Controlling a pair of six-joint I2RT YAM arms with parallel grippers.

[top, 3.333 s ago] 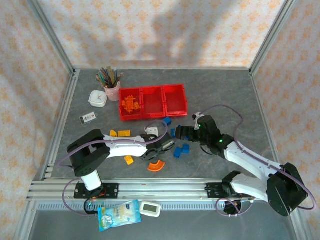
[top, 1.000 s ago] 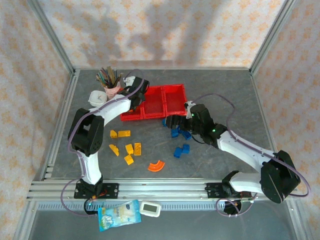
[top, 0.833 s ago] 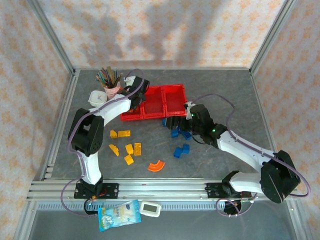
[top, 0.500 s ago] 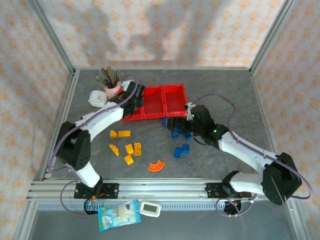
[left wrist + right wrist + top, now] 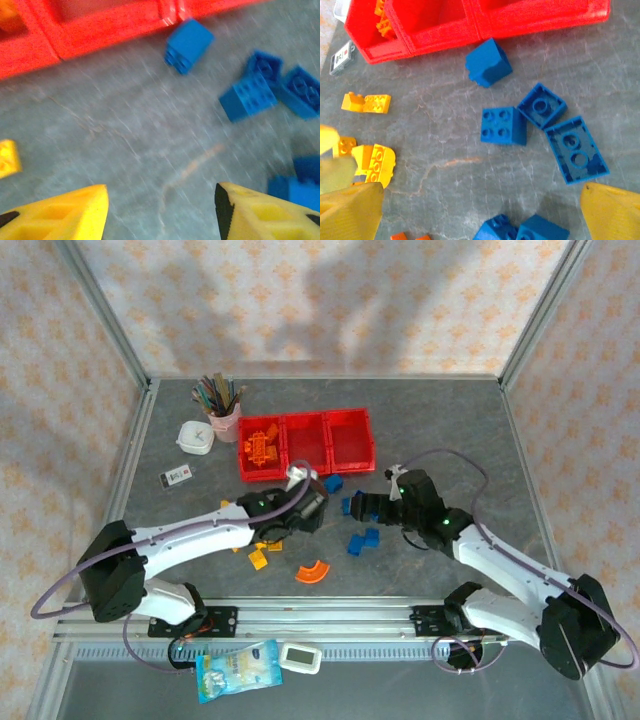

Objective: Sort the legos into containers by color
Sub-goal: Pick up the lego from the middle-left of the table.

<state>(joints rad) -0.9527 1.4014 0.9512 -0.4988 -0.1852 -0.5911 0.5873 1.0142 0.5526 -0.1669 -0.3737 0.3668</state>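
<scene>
– Legos [image 5: 355, 543] lay where, when we looked?
– Mostly loose on the grey table [image 5: 450, 430], in front of the containers [image 5: 305, 443]. We saw three red bins joined in a row at the back, and orange bricks [image 5: 260, 445] were heaped in the left one.
– And the loose ones?
– Blue bricks [image 5: 503, 125] were clustered near the bins' right half, close to both grippers. Yellow bricks [image 5: 366, 103] sat further left, and an orange arch [image 5: 314, 570] lay nearest the arm bases.
– How did we find the left gripper [image 5: 160, 195]?
– Its jaws stood apart, with bare table between the yellow fingertips [image 5: 75, 210] and nothing held. It hung well above the table just in front of the bins, blue bricks ahead of it.
– And the right gripper [image 5: 483, 200]?
– Spread wide and empty over the blue cluster. We counted four blue bricks ahead of its fingers and two more right between them.
– Anything else we noted?
– A pink cup of pencils [image 5: 225, 420] and a small white box [image 5: 195, 437] stood left of the bins, and a small card [image 5: 177, 476] lay on the table in front of them.
</scene>
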